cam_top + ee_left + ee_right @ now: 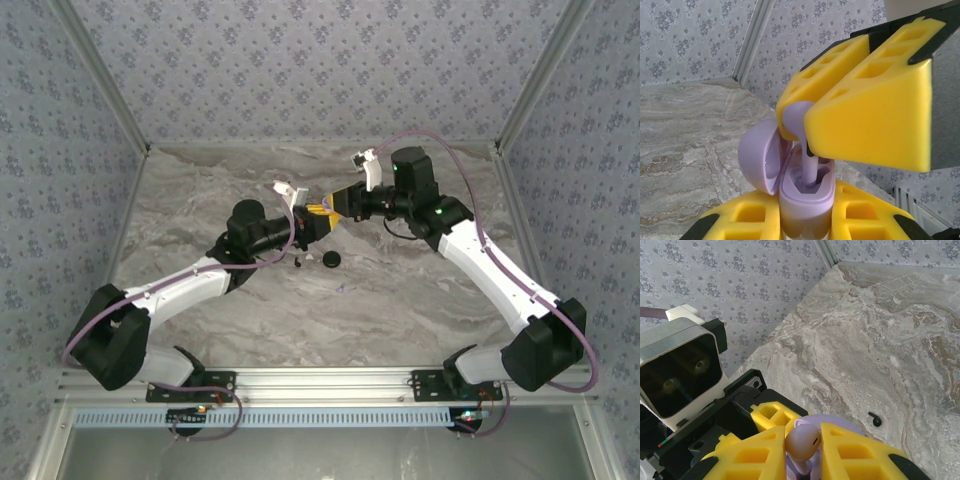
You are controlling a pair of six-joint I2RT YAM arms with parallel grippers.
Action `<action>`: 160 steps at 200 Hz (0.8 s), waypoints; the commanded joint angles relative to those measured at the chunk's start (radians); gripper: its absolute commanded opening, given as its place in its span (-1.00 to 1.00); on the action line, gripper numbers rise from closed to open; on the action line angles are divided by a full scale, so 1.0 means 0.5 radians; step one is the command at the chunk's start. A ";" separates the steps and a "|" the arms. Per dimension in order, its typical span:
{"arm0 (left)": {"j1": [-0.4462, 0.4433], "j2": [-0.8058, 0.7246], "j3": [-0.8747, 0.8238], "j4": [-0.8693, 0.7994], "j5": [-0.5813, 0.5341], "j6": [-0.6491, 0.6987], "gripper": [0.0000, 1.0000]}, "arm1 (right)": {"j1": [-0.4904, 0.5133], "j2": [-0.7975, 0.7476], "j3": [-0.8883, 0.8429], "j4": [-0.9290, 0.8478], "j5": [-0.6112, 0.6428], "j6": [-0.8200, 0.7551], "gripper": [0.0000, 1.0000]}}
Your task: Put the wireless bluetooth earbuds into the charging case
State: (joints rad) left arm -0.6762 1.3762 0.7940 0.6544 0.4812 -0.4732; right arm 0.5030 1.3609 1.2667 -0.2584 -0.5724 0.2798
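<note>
The left gripper point(318, 220) was closed on the lavender charging case point(807, 197), held upright between its jaws with the lid point(760, 155) hinged open to one side. The right gripper point(805, 125) pinched a lavender earbud point(799, 119) by its head, the stem reaching down into the case's open well. Both hung together above the middle of the table point(420, 300), well apart from its edges, with open surface toward each side. Near them, toward the near edge, lay a black round disc point(330, 259) and a small black piece point(297, 263), apart from each other. The top was grey and marble-patterned, closed in by wallpapered walls point(300, 70) at left, back and right, with an aluminium rail point(320, 380) along the near edge.
</note>
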 commanded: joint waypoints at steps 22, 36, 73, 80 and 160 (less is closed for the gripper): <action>-0.009 -0.080 0.059 0.097 -0.036 0.017 -0.61 | 0.006 -0.032 0.001 -0.115 0.073 -0.073 -0.54; -0.008 -0.080 0.062 0.078 -0.041 0.026 -0.60 | 0.006 -0.039 0.002 -0.127 0.093 -0.080 -0.54; -0.009 -0.087 0.059 0.050 -0.065 0.052 -0.61 | 0.006 -0.056 0.003 -0.152 0.125 -0.097 -0.54; -0.008 -0.087 0.059 0.047 -0.061 0.057 -0.61 | 0.006 -0.058 0.005 -0.157 0.126 -0.099 -0.54; -0.011 -0.088 0.064 0.023 -0.035 0.111 -0.61 | 0.006 -0.060 0.026 -0.201 0.125 -0.126 -0.54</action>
State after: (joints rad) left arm -0.6765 1.3754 0.7940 0.6239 0.4595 -0.4461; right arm 0.5049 1.3479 1.2667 -0.3138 -0.5346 0.2417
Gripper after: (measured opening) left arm 0.198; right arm 0.234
